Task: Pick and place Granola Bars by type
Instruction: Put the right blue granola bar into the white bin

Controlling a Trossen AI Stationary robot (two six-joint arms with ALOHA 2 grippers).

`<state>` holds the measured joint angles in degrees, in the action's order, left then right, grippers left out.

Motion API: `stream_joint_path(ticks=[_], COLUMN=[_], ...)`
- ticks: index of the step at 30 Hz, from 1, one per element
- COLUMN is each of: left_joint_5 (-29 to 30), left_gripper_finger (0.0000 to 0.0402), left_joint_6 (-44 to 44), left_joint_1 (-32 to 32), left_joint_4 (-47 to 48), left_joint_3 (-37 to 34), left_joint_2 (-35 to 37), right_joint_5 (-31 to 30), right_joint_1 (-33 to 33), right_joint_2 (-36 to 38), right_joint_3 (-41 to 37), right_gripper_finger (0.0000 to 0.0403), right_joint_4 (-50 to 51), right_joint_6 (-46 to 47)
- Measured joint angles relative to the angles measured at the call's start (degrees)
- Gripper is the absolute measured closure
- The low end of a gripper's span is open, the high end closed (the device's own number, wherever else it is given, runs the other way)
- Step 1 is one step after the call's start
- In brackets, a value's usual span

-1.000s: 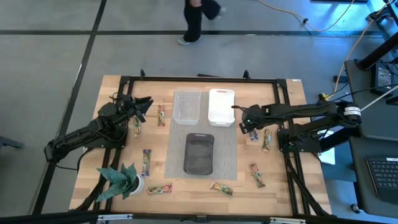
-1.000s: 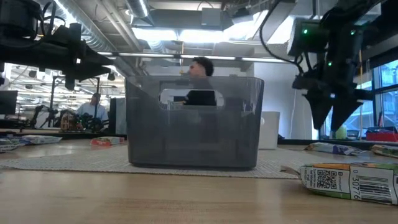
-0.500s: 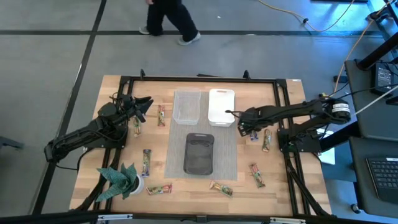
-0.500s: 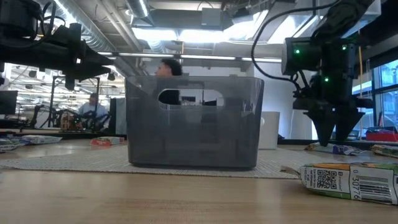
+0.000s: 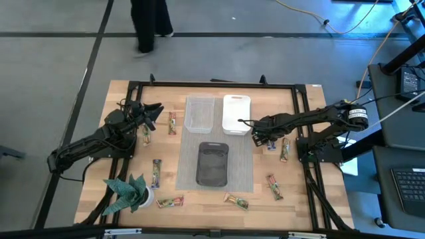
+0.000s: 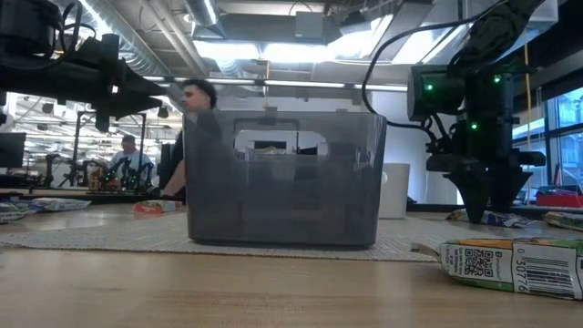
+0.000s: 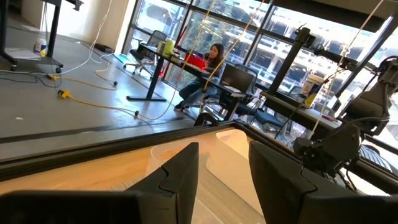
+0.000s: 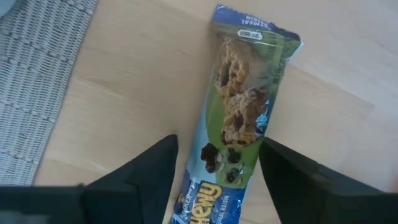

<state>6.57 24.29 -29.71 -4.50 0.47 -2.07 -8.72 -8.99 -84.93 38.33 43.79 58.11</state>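
Several granola bars lie flat on the wooden table. A blue-green bar (image 8: 239, 118) lies right of the white tray (image 5: 236, 114). My right gripper (image 8: 217, 180) is open and low over this bar, one finger on either side of its near end; it also shows in the high view (image 5: 264, 139) and the low view (image 6: 483, 215). I cannot tell whether the fingers touch the bar. My left gripper (image 7: 224, 180) is open and empty, held above the table's left side (image 5: 154, 111). Other bars lie at the left (image 5: 172, 123), (image 5: 145, 135) and at the right (image 5: 285, 149).
A clear tray (image 5: 199, 114), the white tray and a dark tray (image 5: 213, 164) stand on a grey mat (image 5: 246, 166) mid-table. A green plant (image 5: 129, 192) stands at the near left. More bars lie along the near edge (image 5: 170, 201), (image 5: 236, 201), (image 5: 274, 187). A person walks beyond the table.
My right gripper has gone down toward the blue-green bar, until its fingertips are near the table. The bar has stayed where it was. The person behind the table has walked toward the left.
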Motion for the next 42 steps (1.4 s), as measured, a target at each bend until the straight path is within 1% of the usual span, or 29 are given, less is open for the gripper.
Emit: stream_joint_path(ticks=[7, 12, 20, 26, 30, 32, 35, 39, 42], left_joint_5=[0.0, 0.0, 0.0, 0.0, 0.0, 0.0, 0.0, 0.0, 0.0], left_gripper_finger=[0.0267, 0.0267, 0.0267, 0.0267, 0.0267, 0.0267, 0.0267, 0.0267, 0.0267], left_joint_6=[0.0, 0.0, 0.0, 0.0, 0.0, -0.02, -0.01, 0.0, 0.0], left_joint_1=[0.0, 0.0, 0.0, 0.0, 0.0, -0.02, -0.02, -0.02, -0.02], left_joint_4=[0.01, 0.01, 0.01, 0.01, 0.01, 0.01, 0.01, 0.01, 0.0], left_joint_3=[0.0, 0.0, 0.0, 0.0, 0.0, 0.0, 0.0, 0.0, 0.0], left_joint_2=[0.01, 0.0, 0.0, 0.01, -0.01, -0.02, 0.01, 0.01, 0.01], right_joint_5=[0.75, 0.88, 1.5, 1.74, 1.39, 0.03, -4.05, -9.8, -12.99], right_joint_1=[-0.12, -0.12, -0.12, -0.1, -0.1, -0.1, -0.1, -0.11, -0.37], right_joint_2=[-0.07, -0.13, 1.8, 7.33, 11.6, 13.6, 15.92, 16.63, 16.41], right_joint_3=[0.0, -0.06, -0.37, -0.36, 2.08, 4.19, 8.54, 15.48, 19.86], right_gripper_finger=[0.0236, 0.0264, 0.0274, 0.0274, 0.0275, 0.0275, 0.0275, 0.0274, 0.0274], right_joint_4=[-0.46, -0.39, 1.58, 2.75, 4.24, 5.36, 5.92, 4.78, 1.52], right_joint_6=[-0.05, -0.22, -0.36, -0.25, -0.46, -1.51, -3.61, -10.23, -15.63])
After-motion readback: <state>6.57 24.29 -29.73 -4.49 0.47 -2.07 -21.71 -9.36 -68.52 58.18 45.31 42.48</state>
